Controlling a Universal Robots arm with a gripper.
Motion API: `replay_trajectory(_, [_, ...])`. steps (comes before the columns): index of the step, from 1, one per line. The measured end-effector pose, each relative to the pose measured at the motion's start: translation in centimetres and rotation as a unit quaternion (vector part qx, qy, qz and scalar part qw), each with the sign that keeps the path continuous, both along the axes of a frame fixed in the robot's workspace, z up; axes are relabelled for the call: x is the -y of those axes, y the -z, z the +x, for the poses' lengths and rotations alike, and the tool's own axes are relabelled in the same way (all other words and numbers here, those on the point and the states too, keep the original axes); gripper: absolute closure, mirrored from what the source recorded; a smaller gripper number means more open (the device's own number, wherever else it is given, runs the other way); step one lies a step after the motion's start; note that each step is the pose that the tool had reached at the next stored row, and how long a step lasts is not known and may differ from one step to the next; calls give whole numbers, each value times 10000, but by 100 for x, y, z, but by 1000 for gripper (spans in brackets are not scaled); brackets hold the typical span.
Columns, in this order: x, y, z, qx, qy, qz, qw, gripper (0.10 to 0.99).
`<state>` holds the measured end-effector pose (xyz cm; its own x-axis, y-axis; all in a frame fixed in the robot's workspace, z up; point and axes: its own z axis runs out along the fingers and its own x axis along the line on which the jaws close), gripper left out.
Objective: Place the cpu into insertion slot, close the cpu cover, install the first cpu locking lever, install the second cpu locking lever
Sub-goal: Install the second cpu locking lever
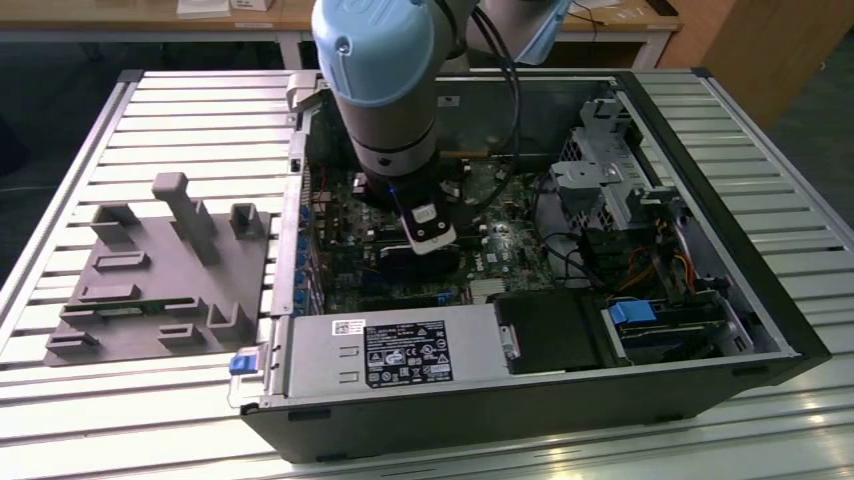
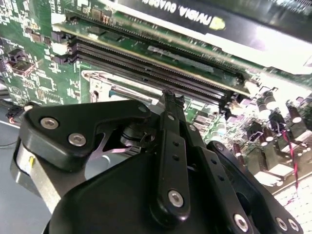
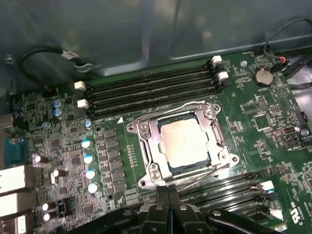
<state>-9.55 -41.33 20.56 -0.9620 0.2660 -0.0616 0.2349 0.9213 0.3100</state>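
Closed with its two black fingers pressed together, the tool (image 3: 168, 195) is seen in the first wrist view just beside the near edge of the socket, and nothing is held between the fingers. In the second wrist view the tool (image 2: 171, 97) is shown with its tips at the edge of the silver socket frame, next to the long memory slots (image 2: 161, 61).

The cpu (image 3: 184, 142) is seated in the insertion slot (image 3: 141, 130), its dull silver top lying flat and framed by the window of the cpu cover (image 3: 163, 146), which is lowered over it. Thin wire levers (image 3: 204, 176) are seen along the sides of the socket; whether they are latched cannot be told. Round silver-topped capacitors (image 3: 88, 158) are lined up beside the socket on the green motherboard (image 3: 243, 126), and a coin cell (image 3: 262, 77) is mounted near one corner of the board.

In the exterior view the arm (image 1: 387, 90) is reached down into the open computer case (image 1: 747, 300), which is laid on its side on the slatted bench (image 1: 160, 120), toward the bench's edge at the exterior view's right. A grey power supply (image 1: 387, 352) is mounted along the case's near wall, and a drive cage (image 1: 601, 180) is fitted at the far corner. A grey fixture plate (image 1: 160, 280) with upright blocks is placed on the bench at the exterior view's left, just beside the case.
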Motion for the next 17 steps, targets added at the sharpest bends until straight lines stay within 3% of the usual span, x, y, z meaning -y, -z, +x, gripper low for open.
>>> replay_trajectory(3, [13,10,-13,0,-14,15,10000,984])
replay_trajectory(9, [13,62,-51,0,-61,103,9999,984])
replay_trajectory(17, [6,114,-68,0,-128,138,9998,984])
